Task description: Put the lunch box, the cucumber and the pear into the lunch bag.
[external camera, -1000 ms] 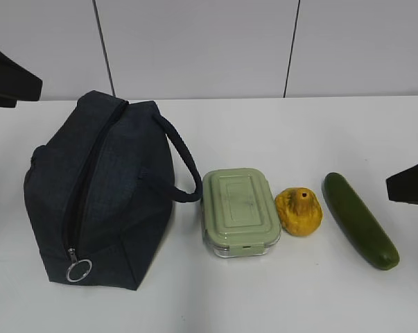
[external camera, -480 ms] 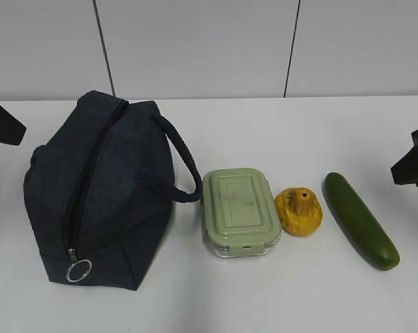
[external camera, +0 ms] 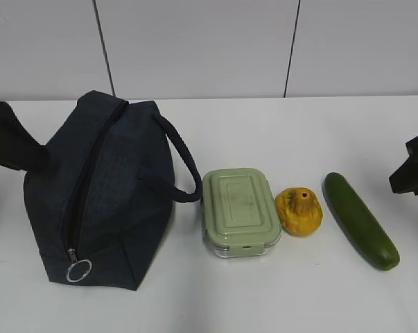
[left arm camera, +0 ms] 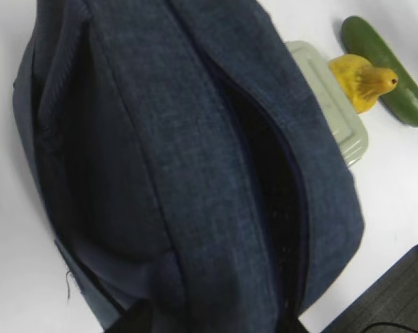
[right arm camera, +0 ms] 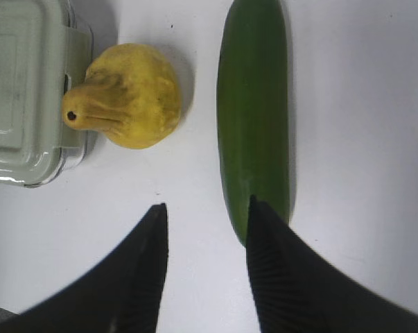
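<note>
The boxy navy fabric lunch bag [external camera: 101, 191] lies zipped. Right of it sit the rounded sage-lidded clear lunch box [external camera: 239, 211], lumpy yellow pear [external camera: 299, 211] and smooth dark-green cucumber [external camera: 360, 219]. My right gripper [right arm camera: 205, 232] hangs half-open, empty, over the cucumber's end. My left arm has moved against the bag; its jaws I can barely see.

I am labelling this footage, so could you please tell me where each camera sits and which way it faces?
Exterior: slanting down at the table; dark arm parts at both edges.
Left wrist: above the lunch bag; left end effector barely visible.
Right wrist: above the cucumber and pear; right end effector open.
All views show the lunch box.
</note>
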Tool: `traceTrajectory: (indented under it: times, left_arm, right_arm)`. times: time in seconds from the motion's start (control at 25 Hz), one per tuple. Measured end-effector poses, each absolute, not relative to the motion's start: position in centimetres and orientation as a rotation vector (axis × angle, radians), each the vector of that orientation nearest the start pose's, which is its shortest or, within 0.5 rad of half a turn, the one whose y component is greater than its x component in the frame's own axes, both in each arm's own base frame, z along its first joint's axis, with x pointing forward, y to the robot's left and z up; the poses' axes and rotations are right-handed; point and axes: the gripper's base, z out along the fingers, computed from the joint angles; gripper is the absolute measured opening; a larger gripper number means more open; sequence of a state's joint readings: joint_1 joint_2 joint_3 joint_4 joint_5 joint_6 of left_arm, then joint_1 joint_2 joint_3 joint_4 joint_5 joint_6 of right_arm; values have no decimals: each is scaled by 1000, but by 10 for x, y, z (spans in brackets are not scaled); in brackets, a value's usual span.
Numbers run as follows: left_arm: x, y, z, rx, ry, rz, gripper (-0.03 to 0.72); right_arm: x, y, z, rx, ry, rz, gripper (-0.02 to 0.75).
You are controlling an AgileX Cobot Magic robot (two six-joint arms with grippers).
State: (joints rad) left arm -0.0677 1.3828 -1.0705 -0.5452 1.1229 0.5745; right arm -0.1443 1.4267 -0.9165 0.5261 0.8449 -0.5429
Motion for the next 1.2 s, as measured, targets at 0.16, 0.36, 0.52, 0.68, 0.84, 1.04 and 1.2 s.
traceTrajectory:
  times: [0.16, 0.36, 0.52, 0.68, 0.84, 1.04, 1.2]
  left_arm:
    - [262, -61, 287, 607, 2675, -599, 329]
    - [273, -62, 271, 589, 2723, -612, 322]
    - [276, -63, 265, 578, 2740, -626, 204]
    - [277, -63, 265, 575, 2740, -624, 39]
    - [277, -62, 265, 574, 2739, -624, 20]
    - [277, -62, 265, 569, 2737, -622, 18]
    - [277, -62, 265, 567, 2738, -622, 18]
  right_arm:
    - [269, -5, 246, -139, 2678, 434, 306]
    - [269, -5, 246, -138, 2675, 431, 306]
    - [269, -5, 246, -139, 2672, 428, 306]
    - [270, -5, 247, -137, 2668, 424, 306]
    - [270, -5, 246, -151, 2668, 423, 306]
    - [277, -6, 229, -184, 2723, 442, 306]
    - [283, -7, 211, -221, 2774, 458, 372]
